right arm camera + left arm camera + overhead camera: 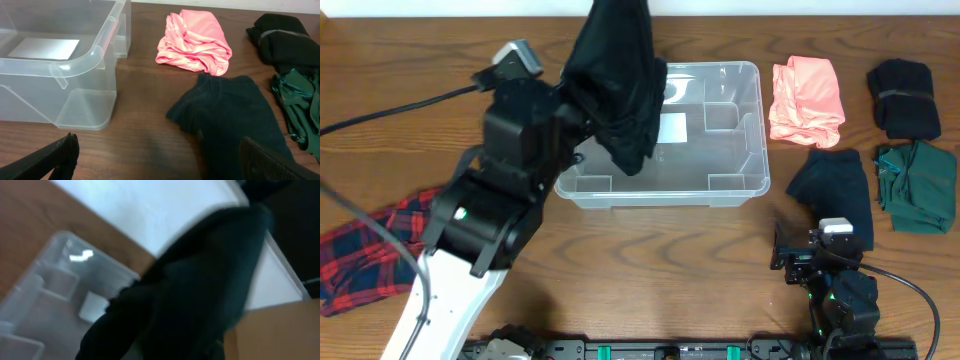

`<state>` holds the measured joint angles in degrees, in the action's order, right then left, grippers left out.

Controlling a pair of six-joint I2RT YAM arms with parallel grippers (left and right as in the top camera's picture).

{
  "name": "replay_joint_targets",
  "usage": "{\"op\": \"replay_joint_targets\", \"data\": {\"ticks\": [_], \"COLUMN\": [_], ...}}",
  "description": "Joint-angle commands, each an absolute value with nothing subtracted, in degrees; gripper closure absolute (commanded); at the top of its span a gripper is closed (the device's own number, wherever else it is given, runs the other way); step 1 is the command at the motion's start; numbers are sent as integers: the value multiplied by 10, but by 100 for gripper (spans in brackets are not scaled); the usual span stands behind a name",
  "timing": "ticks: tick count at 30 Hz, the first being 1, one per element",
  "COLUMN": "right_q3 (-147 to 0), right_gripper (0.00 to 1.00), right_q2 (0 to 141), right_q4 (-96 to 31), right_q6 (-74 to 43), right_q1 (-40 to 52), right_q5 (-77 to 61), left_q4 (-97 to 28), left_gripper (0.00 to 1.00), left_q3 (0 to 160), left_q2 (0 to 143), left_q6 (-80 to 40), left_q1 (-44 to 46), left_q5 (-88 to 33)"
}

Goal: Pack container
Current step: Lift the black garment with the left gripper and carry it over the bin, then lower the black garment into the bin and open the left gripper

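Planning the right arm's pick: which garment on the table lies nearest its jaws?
The crumpled dark navy garment, just ahead of them; the pink garment, black garment and green garment lie farther.

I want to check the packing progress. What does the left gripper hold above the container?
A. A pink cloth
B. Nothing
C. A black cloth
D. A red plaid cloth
C: a black cloth hangs from the left gripper over the container, while the pink cloth lies on the table to its right.
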<state>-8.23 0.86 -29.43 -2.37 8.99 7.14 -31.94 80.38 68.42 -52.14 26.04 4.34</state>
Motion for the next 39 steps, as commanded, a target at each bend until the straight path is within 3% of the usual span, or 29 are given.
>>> {"op": "replay_joint_targets", "data": {"ticks": [1,17,28,39], "right_q3": [-81,-81,-81,-81], "right_gripper": [1,1,1,1], "right_q2": [8,8,8,8], "right_q4": [-295,-295,-295,-295], "right_q6": [-25,-25,-25,-25], "right_q1": [85,85,85,85], "right_q5": [73,73,73,73], "left_q4": [-300,-197,-114,-8], "left_gripper": [94,94,94,94], "left_q3": [823,811,811,811], "left_q2": [700,822,879,920], "left_q6": [-581,-610,-483,-456], "left_q1": [261,261,261,278], "left_q5": [-15,-177,-331,-399]}}
